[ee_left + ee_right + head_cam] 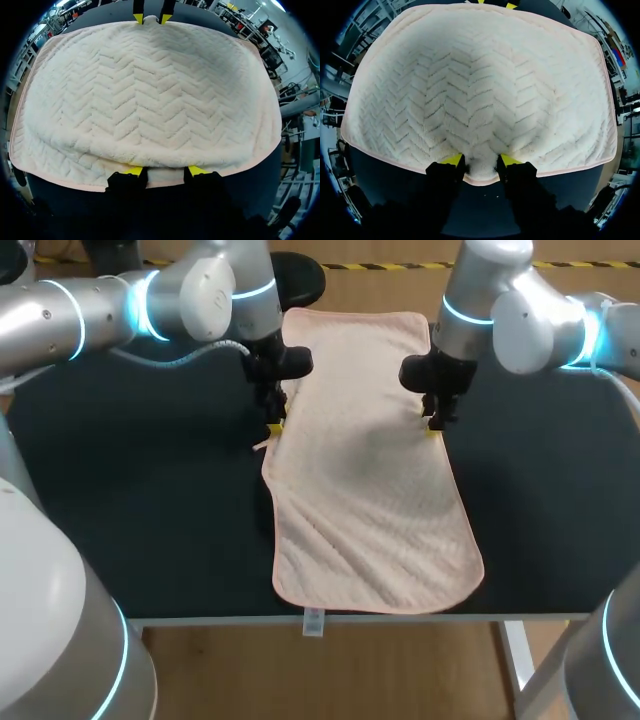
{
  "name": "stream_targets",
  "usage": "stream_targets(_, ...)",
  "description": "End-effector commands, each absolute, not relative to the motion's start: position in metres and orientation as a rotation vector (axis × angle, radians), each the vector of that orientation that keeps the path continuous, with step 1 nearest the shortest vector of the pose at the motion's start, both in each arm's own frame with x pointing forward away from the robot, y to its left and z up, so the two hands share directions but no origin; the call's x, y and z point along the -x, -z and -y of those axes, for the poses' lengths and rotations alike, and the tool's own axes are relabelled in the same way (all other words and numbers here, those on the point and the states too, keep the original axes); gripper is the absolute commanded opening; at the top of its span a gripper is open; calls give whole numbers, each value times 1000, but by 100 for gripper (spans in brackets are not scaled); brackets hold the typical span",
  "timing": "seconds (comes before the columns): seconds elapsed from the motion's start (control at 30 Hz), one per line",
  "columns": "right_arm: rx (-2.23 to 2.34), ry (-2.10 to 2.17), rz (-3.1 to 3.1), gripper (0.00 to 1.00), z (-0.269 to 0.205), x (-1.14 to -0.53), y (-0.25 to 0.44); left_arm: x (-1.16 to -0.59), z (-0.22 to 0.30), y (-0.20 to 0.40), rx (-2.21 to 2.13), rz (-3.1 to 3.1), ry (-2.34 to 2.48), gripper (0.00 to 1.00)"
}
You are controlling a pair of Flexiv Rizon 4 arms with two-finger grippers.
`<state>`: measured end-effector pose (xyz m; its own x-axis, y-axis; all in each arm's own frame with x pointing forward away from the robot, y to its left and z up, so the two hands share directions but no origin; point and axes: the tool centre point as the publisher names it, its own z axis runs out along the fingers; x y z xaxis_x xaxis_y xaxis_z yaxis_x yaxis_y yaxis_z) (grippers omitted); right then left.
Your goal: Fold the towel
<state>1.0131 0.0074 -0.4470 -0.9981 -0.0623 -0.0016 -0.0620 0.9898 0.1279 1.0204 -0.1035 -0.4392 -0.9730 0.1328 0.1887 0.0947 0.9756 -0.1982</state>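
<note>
Looks like left end effector (275,428) and right end effector (434,426) are closing on towel (370,500) at 9 and 3 o'clock; I'd lift evenly.

The left arm (90,315) and right arm (525,325) are built of rounded silver-grey segments, ringed at the joints with glowing light-blue bands. A grey cable (190,358) is looped above the left gripper (275,428). It and the right gripper (435,426) are cased in black, and the fingers (133,171) are tipped in yellow.

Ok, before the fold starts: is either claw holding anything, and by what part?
Neither holds the towel yet: the left claw is closing on one long edge near its middle, the right claw the opposite long edge.
</note>
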Motion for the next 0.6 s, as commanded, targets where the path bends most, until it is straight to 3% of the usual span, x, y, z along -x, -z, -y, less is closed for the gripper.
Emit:
stream_targets(0.03,-103,202,3132,0,-7,-1012,450,-1018,104,451,175,2916,-287,0)
stream_targets(0.6,-125,180,3215,0,4,-1007,401,-1015,83,378,119,3031,-400,0)
